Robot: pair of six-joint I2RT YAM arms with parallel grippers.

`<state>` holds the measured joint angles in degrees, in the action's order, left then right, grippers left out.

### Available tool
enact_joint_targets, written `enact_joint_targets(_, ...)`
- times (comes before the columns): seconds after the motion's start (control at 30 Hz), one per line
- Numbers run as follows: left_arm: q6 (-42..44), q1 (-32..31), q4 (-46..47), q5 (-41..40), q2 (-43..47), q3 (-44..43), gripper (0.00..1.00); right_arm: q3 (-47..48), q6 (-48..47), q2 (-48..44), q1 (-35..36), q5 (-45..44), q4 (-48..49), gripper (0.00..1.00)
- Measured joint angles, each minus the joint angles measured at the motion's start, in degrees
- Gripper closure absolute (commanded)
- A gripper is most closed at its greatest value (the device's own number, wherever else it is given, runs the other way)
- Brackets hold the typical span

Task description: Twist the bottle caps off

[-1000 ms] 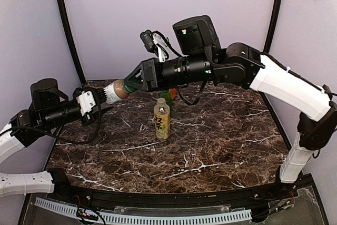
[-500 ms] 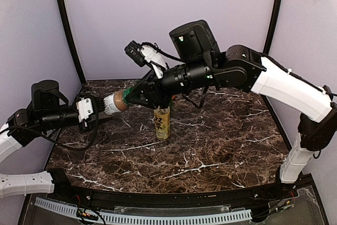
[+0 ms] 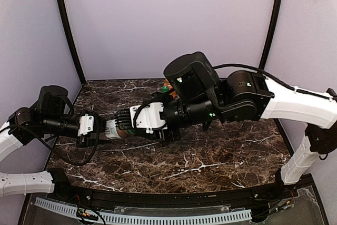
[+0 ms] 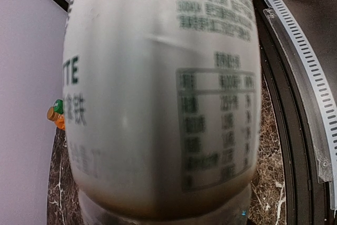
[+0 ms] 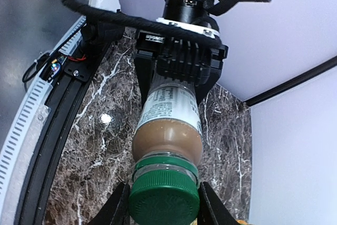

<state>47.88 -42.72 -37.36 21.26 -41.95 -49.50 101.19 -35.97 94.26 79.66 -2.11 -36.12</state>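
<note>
A clear bottle (image 3: pixel 117 129) with a white label and brown drink hangs level well above the table, between my two grippers. My left gripper (image 3: pixel 101 130) is shut on its body; the label (image 4: pixel 158 88) fills the left wrist view and hides the fingers. My right gripper (image 5: pixel 164 206) is shut on the bottle's green cap (image 5: pixel 164 199), one black finger (image 5: pixel 117 206) on each side. In the right wrist view the left gripper (image 5: pixel 181 59) clamps the bottle's far end. An orange bottle top and a green one (image 3: pixel 167 88) peek out behind the right arm. The yellow bottle is hidden.
The right arm (image 3: pixel 237 101) stretches across the middle of the marble table (image 3: pixel 210 156). A black rail with a white slotted strip (image 3: pixel 158 217) runs along the near edge. Purple walls close in the back and sides. Orange and green caps (image 4: pixel 55 113) show small by the wall.
Both arms have come down a little and the bottle with them. The right wrist has turned, its white camera now at the front. The yellow bottle is now covered.
</note>
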Motion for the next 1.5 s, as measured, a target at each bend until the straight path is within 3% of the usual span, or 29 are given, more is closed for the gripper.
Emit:
enact_joint_targets(0.33, 1.0, 0.0, -1.1, 2.4, 0.0, 0.0, 0.99, -5.5, -15.6, -3.5, 2.2, -4.2, 5.8, 1.00)
enact_joint_targets(0.5, 1.0, -0.3, -1.3, 2.9, 0.6, 0.0, 0.99, -7.5, -15.4, -8.3, 1.9, -6.5, 10.8, 1.00)
enact_joint_targets(0.6, 0.2, -0.3, -0.3, 2.8, 0.9, 0.0, 0.99, -7.3, -10.2, -11.0, 0.2, -10.7, 13.5, 1.00)
enact_joint_targets(0.7, -1.4, -0.3, 1.7, 2.1, 1.2, 0.1, 0.99, -6.1, 0.4, -12.5, -7.2, -17.5, 13.7, 1.00)
enact_joint_targets(0.83, -4.1, -0.3, 4.6, 0.9, 1.4, 0.2, 0.99, -6.6, 19.7, -13.6, -25.8, -23.7, 7.0, 1.00)
enact_joint_targets(0.97, -7.2, -0.2, 7.2, 0.0, 1.7, 0.2, 0.99, -18.8, 39.1, -16.2, -48.0, -20.8, -1.5, 1.00)
enact_joint_targets(1.1, -9.6, 0.4, 9.0, -0.6, 1.9, 0.2, 0.99, -31.0, 47.7, -16.1, -59.3, -15.3, -5.4, 1.00)
enact_joint_targets(1.27, -10.8, 0.9, 10.0, -1.2, 2.3, 0.2, 0.99, -43.2, 53.0, -12.9, -65.7, -11.5, -7.9, 1.00)
enact_joint_targets(1.5, -11.1, 1.0, 10.7, -1.4, 2.4, 0.2, 0.99, -54.9, 56.2, -10.7, -70.8, -6.4, -3.8, 1.00)
